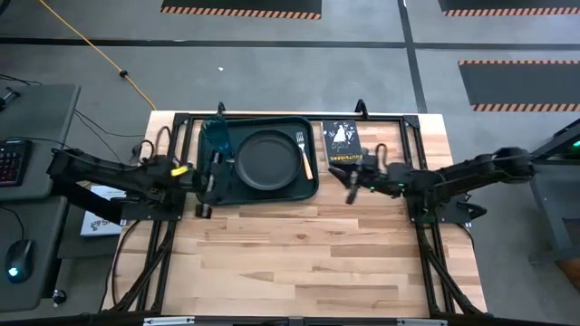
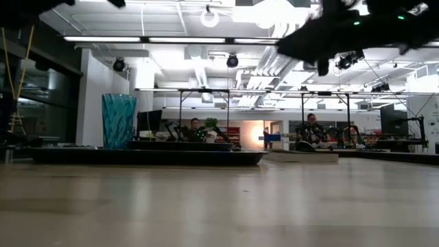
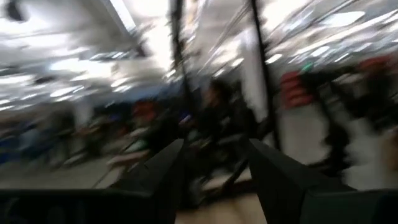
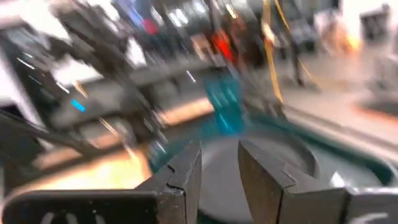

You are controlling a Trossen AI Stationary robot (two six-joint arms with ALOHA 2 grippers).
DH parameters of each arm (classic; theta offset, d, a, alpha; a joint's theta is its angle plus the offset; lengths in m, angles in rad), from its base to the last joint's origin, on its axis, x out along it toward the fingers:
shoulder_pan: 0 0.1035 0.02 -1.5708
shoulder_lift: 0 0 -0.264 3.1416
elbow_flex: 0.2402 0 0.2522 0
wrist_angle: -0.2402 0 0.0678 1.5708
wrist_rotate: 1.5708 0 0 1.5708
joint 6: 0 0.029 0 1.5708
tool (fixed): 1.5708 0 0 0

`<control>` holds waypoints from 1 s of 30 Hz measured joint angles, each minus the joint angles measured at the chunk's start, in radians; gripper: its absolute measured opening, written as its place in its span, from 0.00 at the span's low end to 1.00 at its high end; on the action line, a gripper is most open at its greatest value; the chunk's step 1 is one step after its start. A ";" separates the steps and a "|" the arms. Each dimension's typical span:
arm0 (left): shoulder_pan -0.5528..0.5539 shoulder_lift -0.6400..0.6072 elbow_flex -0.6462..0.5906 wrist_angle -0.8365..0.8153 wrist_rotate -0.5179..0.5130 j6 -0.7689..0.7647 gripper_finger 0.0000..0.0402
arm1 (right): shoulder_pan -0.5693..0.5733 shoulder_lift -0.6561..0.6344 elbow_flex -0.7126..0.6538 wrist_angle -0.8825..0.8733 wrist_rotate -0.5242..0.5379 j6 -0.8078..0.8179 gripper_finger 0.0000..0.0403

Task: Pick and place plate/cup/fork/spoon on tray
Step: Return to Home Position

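Observation:
The dark green tray (image 1: 313, 186) lies at the table's far middle. The black plate (image 1: 267, 161) lies flat in it. The teal cup (image 1: 216, 134) stands upright in the tray's far left corner and also shows in the low view (image 2: 119, 121). The fork (image 1: 302, 152) lies on the tray just right of the plate. I cannot make out the spoon. My left gripper (image 1: 208, 186) is at the tray's left edge, and its wrist view shows it open and empty (image 3: 216, 180). My right gripper (image 1: 349, 178) is just right of the tray, its fingers a little apart and empty (image 4: 220, 171).
A small black book (image 1: 343, 143) with white print lies right of the tray, on the far side of my right gripper. The near half of the wooden table (image 1: 308, 263) is bare wood. Black frame rails run along the table's edges.

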 joint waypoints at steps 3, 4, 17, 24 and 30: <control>0.004 0.047 0.000 -0.008 -0.124 0.054 0.41 | 0.000 -0.039 -0.074 0.213 -0.034 -0.084 0.24; 0.009 0.055 0.000 -0.010 -0.145 0.062 0.41 | 0.000 -0.046 -0.085 0.257 -0.043 -0.116 0.24; 0.183 -0.080 0.000 -0.257 0.020 -0.056 0.41 | 0.000 -0.044 0.003 0.150 0.023 -0.288 0.24; 0.196 -0.110 0.000 -0.286 0.031 -0.065 0.41 | 0.000 -0.044 0.009 0.161 0.090 -0.299 0.24; 0.196 -0.124 0.000 -0.283 0.032 -0.065 0.41 | 0.000 -0.044 0.009 0.162 0.077 -0.353 0.24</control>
